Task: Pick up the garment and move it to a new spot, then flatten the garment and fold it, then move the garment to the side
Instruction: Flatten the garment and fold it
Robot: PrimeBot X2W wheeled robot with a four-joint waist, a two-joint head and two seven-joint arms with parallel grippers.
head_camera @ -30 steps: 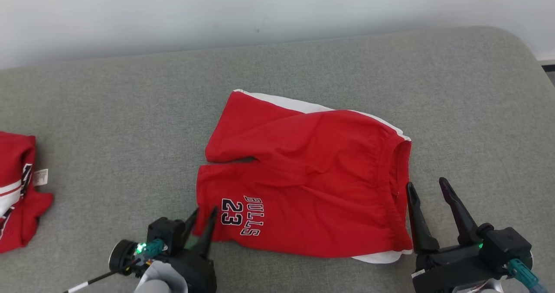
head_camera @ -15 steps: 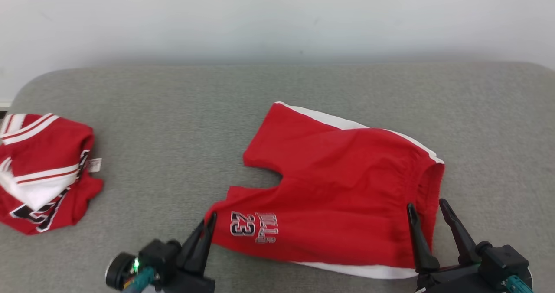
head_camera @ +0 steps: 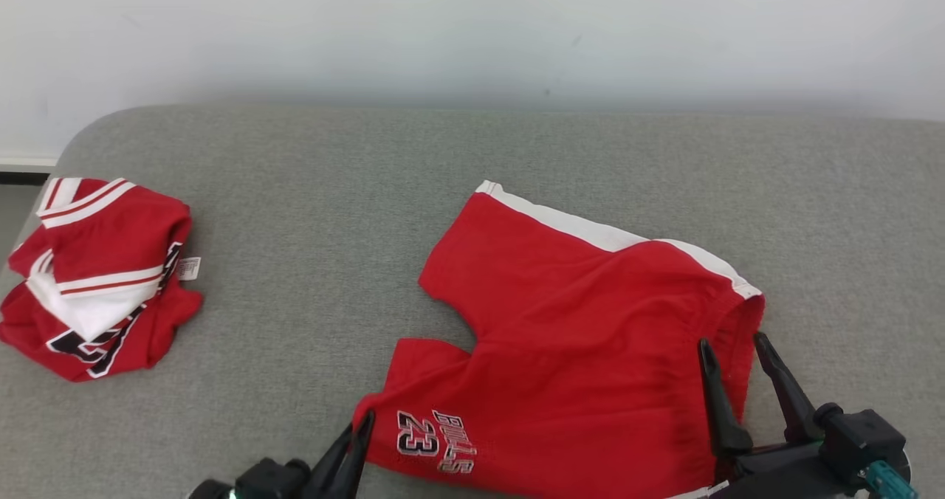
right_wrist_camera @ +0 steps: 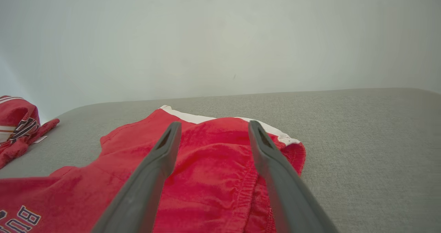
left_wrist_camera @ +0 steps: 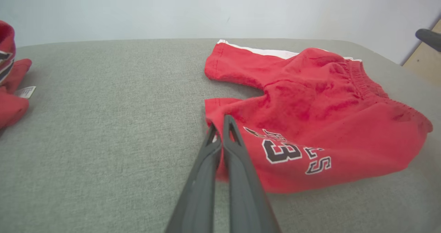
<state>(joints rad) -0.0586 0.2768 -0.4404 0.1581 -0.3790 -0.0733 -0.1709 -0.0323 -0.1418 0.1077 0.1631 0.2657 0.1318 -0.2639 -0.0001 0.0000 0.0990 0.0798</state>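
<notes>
- The red shorts (head_camera: 590,322) lie spread on the grey cushioned surface (head_camera: 310,181), right of centre and towards the near edge.
- Their waistband is on the right and the two legs point left.
- A white stripe runs along the far side, and the near leg carries "BULLS 23" in dark letters.
- The left gripper (head_camera: 358,421) has its fingers pressed together at the hem corner of the near leg. In the left wrist view red cloth shows pinched between them (left_wrist_camera: 220,122).
- The right gripper (head_camera: 732,342) stands wide, one finger over the gathered waistband and the other just right of it. In the right wrist view (right_wrist_camera: 214,124) the elastic edge lies between the spread fingers, and whether they touch the cloth cannot be told.
- A second red and white garment (head_camera: 103,277) sits bunched at the far left of the surface, well apart from the shorts, with a small white label (head_camera: 189,268) sticking out on its right.
- A pale wall (head_camera: 443,26) rises behind the far edge.
</notes>
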